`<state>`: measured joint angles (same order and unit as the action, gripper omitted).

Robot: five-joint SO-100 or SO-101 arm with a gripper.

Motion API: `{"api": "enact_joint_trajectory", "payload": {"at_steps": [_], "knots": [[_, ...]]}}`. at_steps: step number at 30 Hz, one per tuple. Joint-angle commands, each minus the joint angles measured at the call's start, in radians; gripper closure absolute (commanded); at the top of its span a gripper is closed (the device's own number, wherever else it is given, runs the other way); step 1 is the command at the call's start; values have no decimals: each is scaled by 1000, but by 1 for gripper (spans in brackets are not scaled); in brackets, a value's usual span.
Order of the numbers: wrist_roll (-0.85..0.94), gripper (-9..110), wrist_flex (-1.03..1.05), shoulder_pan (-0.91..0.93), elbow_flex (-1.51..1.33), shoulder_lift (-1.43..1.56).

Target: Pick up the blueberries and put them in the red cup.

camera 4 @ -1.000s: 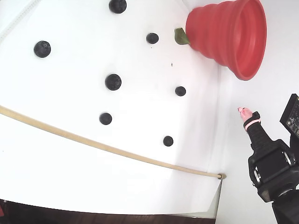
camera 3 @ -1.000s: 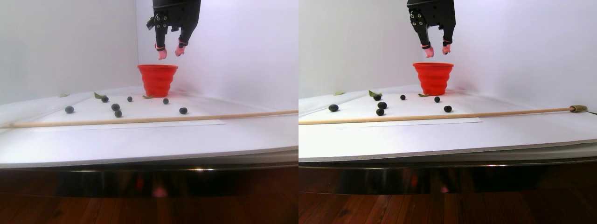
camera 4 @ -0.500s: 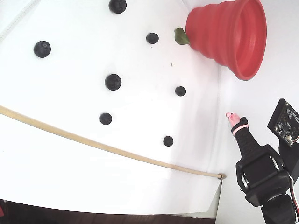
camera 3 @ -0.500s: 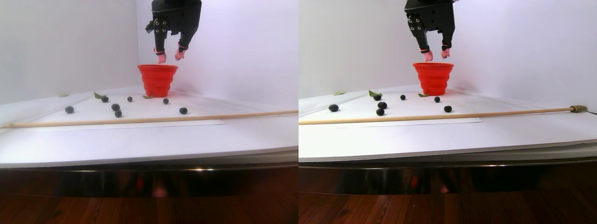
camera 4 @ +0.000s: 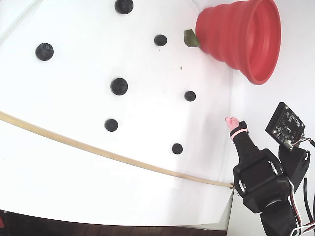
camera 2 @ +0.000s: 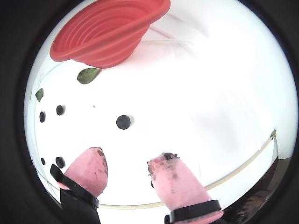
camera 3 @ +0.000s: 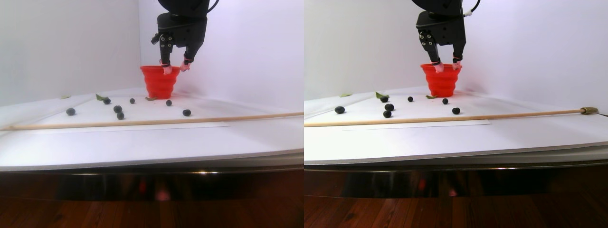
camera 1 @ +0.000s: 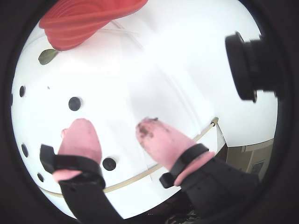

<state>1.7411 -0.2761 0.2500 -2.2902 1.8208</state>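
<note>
The end effector (camera 2: 126, 168) is hanging released above the table (camera 4: 74, 187) — its two pink fingertips (camera 1: 81, 137) are standing apart with nothing between them, dark smears showing on the pads. The cup (camera 4: 238, 37) is standing upright at the back of the table, and the blueberries (camera 4: 119, 86) are lying scattered in front of it, all apart from one another. A leaf (camera 4: 189, 38) is lying just beside the cup's base — a wooden stick (camera 3: 142, 122) is stretching across the table nearer the camera than the berries in the stereo pair view.
</note>
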Motion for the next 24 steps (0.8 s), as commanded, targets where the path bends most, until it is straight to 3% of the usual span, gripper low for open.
{"api": "enact_joint_trajectory", "payload": {"at_steps": [1, 24], "knots": [[-12, 83, -46, 12, 54, -8], [-48, 83, -123, -14, 179, -212]]}}
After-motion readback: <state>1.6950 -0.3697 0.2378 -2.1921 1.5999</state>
